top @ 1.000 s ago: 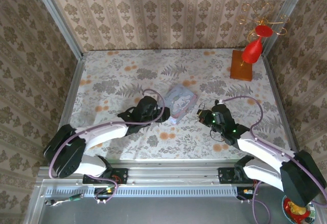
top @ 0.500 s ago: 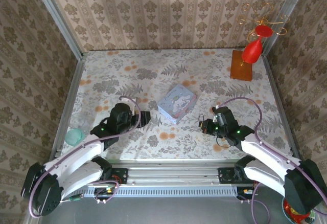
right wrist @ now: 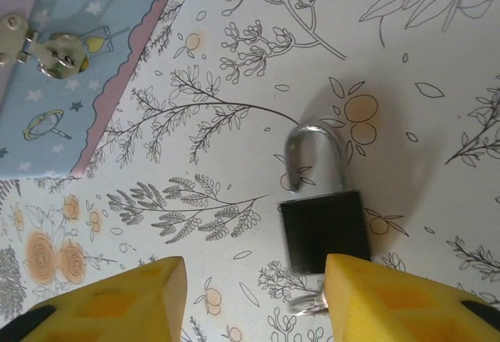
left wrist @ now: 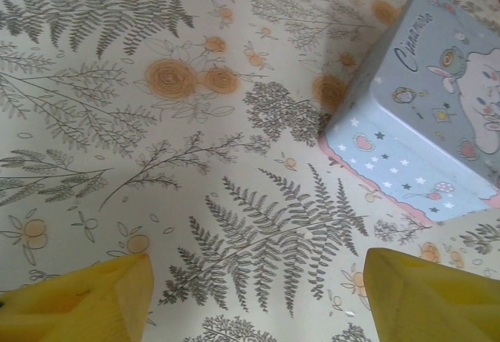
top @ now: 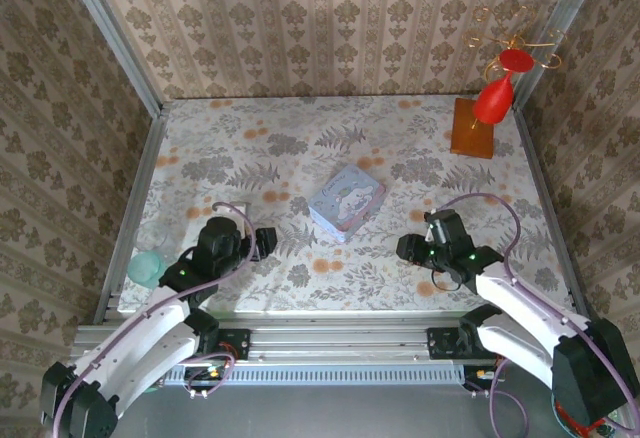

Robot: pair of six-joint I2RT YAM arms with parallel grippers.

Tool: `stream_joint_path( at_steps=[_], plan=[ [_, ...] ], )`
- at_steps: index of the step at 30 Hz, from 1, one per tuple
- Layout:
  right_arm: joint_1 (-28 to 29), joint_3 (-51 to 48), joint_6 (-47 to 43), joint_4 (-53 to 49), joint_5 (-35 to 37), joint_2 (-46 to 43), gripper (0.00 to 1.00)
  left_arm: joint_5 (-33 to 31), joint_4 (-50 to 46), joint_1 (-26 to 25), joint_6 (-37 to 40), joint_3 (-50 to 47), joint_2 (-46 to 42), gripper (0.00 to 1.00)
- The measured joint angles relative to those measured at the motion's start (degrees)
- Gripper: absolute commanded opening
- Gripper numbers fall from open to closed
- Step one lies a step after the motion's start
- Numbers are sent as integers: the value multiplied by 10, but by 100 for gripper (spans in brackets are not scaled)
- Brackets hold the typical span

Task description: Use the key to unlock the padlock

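Observation:
The padlock [right wrist: 324, 229] lies flat on the floral table: a small black block with a silvery shackle [right wrist: 314, 153]. The shackle's left leg ends just above the body. A small silvery piece [right wrist: 307, 304], possibly the key, sticks out below the body and is partly hidden by my right finger. My right gripper [right wrist: 254, 268] hovers open over the table, its right yellow finger [right wrist: 391, 303] overlapping the padlock's lower edge. In the top view the right gripper [top: 408, 248] is near the front right. My left gripper [left wrist: 258, 260] is open and holds nothing; it sits front left [top: 262, 241].
A pale blue tin box [top: 346, 201] stands mid-table between the arms, its corner [left wrist: 437, 123] ahead and to the right of the left gripper and its clasp [right wrist: 47, 49] ahead-left of the right gripper. A red ornament on a wooden stand [top: 490, 108] is at the back right. A teal object [top: 147, 266] lies at the left edge.
The left arm has pulled away from the tin toward the near left. The right gripper has drawn back a little toward the near edge.

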Motion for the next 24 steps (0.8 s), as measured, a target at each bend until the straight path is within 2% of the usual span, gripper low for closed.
stream_joint_path(
  at_steps=[4, 5, 7, 13, 17, 21, 24],
  plan=[
    [-4, 24, -10, -47, 26, -35, 67, -34, -16, 4, 7, 9, 3, 77],
    [-5, 35, -13, -58, 36, -42, 70, -46, -22, 6, 11, 15, 7, 90],
    [-9, 62, -24, -75, 64, -58, 73, -81, -30, 7, 21, 32, 15, 100],
    [-12, 92, -96, -51, 171, -100, 79, -228, -2, 16, 90, 69, 49, 100],
    [-13, 56, -189, 40, 266, -102, 87, -315, 72, 18, 170, 54, 57, 100],
    [-28, 3, -270, 157, 339, -38, 89, -369, 184, 35, 260, 18, 90, 100],
    [-42, -9, -309, 238, 357, 56, 92, -361, 226, 76, 299, 15, 155, 100]
  ],
)
